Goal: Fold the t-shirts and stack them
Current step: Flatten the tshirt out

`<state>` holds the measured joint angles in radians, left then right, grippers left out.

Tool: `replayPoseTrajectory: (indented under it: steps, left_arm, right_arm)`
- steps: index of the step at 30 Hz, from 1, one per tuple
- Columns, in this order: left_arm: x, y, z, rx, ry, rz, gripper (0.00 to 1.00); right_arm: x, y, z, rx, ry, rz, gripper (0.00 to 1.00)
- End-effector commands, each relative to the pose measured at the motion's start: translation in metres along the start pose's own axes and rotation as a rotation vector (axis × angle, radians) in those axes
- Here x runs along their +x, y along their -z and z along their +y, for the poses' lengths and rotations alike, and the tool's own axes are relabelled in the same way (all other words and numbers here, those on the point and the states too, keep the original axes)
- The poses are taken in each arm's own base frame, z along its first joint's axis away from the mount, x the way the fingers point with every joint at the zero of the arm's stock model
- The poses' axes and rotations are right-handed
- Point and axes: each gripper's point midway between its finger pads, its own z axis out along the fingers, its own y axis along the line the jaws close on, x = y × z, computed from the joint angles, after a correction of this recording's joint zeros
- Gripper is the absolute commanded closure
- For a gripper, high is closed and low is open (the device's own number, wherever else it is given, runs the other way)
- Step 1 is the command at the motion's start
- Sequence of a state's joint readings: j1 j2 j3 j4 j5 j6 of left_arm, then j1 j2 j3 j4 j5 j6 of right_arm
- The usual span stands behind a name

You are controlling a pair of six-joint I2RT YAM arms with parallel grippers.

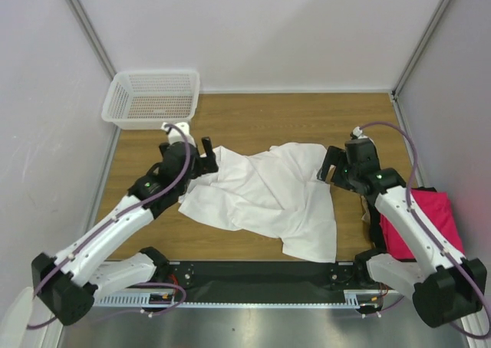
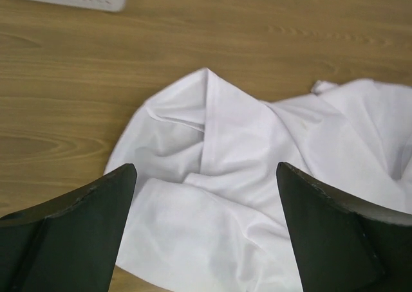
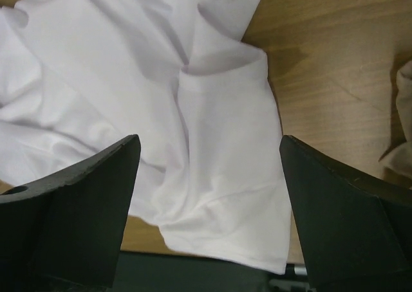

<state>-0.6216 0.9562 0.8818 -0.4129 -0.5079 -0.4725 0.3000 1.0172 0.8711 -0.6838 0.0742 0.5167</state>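
A white mesh basket point(image 1: 151, 99) sits at the far left corner of the wooden table point(image 1: 307, 118), its far rim close to the back wall point(image 1: 253, 26) and its left side near the left wall. The left wrist view catches a strip of its rim at the top left. Grey posts point(image 1: 424, 40) run up the two back corners. Along the table's near edge lies a black strip point(image 1: 261, 273), with a sheet of brushed metal point(image 1: 253, 329) in front of it

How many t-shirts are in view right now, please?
2: a crumpled white t-shirt spread in the centre, and a magenta-pink t-shirt at the right edge, partly behind the right arm. More may be hidden beneath it.
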Motion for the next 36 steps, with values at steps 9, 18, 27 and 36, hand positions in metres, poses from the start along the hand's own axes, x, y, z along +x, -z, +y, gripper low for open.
replayPoseTrajectory:
  steps: [9, 18, 27, 36]
  left_arm:
    - [0.053, -0.038, -0.056, 0.097, -0.100, 0.142, 0.05]
    - [0.077, -0.043, -0.050, 0.120, -0.115, 0.138, 0.05]
    - [0.126, -0.068, -0.036, 0.008, -0.151, 0.254, 0.07]
    - [0.141, -0.079, -0.029, -0.060, -0.184, 0.300, 0.09]
  right_arm:
    - [-0.036, -0.092, 0.023, 0.003, 0.044, -0.047, 0.27]
    - [-0.011, -0.129, 0.009, 0.070, 0.057, 0.031, 0.43]
    - [0.004, -0.138, 0.001, 0.099, 0.064, 0.077, 0.83]
    - [0.018, -0.106, -0.049, 0.291, 0.037, 0.079, 1.00]
